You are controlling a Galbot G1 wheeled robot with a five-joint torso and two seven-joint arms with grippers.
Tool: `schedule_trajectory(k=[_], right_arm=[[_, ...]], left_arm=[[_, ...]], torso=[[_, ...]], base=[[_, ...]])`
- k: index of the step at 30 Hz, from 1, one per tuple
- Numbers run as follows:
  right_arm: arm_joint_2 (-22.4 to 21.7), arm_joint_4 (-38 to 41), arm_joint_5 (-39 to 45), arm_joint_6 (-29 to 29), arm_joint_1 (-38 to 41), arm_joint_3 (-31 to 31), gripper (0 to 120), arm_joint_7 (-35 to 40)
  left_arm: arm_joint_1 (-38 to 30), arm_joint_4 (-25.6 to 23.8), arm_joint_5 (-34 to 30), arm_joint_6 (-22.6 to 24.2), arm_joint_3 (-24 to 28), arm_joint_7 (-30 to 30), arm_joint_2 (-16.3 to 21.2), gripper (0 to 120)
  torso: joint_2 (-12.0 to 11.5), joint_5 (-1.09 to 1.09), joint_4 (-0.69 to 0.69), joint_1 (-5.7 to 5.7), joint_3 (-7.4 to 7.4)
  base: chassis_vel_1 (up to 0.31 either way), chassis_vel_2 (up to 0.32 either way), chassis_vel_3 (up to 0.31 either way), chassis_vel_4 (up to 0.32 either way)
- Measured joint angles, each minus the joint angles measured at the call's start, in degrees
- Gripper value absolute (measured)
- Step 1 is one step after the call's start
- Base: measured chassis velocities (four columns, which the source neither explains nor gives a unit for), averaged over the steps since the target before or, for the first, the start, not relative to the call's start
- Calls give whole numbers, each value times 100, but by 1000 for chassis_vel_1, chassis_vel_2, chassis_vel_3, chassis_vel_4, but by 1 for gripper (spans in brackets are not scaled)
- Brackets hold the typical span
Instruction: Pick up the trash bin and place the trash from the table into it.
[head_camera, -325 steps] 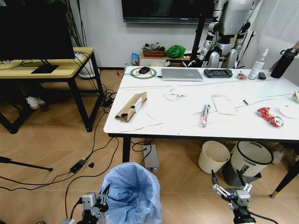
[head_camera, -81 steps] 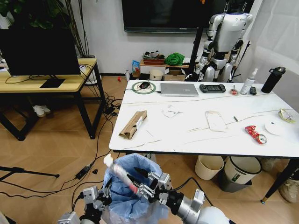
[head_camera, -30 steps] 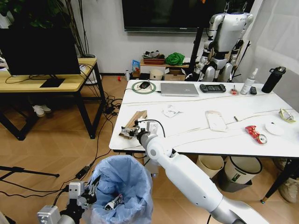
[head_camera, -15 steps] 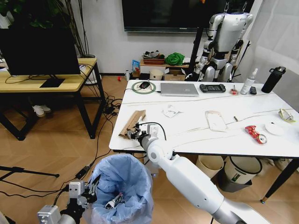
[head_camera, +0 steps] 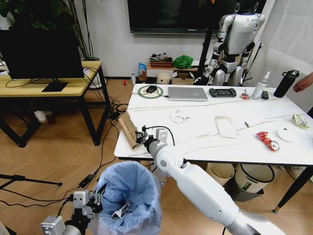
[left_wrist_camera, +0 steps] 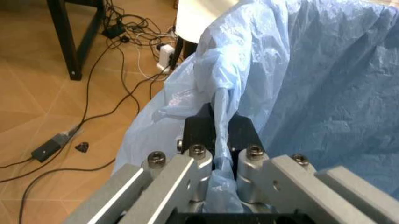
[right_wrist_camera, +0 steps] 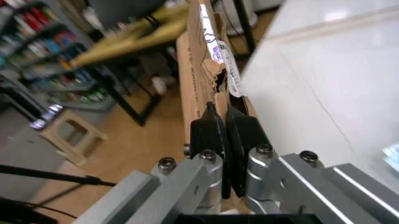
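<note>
Low at our left, our left gripper pinches the blue liner of the trash bin. Above, our right gripper clamps 1 cardboard piece, tilted up at the table edge. The thin pinch could slip and drop it short. Our right wrist view reveals its torn label.

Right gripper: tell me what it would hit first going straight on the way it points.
The right gripper is shut on the cardboard piece. Beyond that, probably only floor near the yellow desk; depth is unclear.
</note>
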Motion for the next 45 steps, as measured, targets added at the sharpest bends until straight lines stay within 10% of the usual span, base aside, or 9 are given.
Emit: schedule_trajectory(k=[15,35,45], right_arm=[[-2356,2913,683,504,-2152,708,0,-1340],[-2654,3432,-236,761,-3526,289,0,-1829],[-2632,3485,-558,839,-3663,666,34,-2008]], left_arm=[[-8,-20,-25,1,-35,-15,-77,0],[10,-130,-35,42,-50,-46,-248,0],[26,-155,36,43,-21,-44,-332,0]], torso=[[1,1,-2,-1,-1],[1,0,0,-1,-1],[1,0,0,0,0]], base=[[0,0,0,0],[0,0,0,0],[0,0,0,0]])
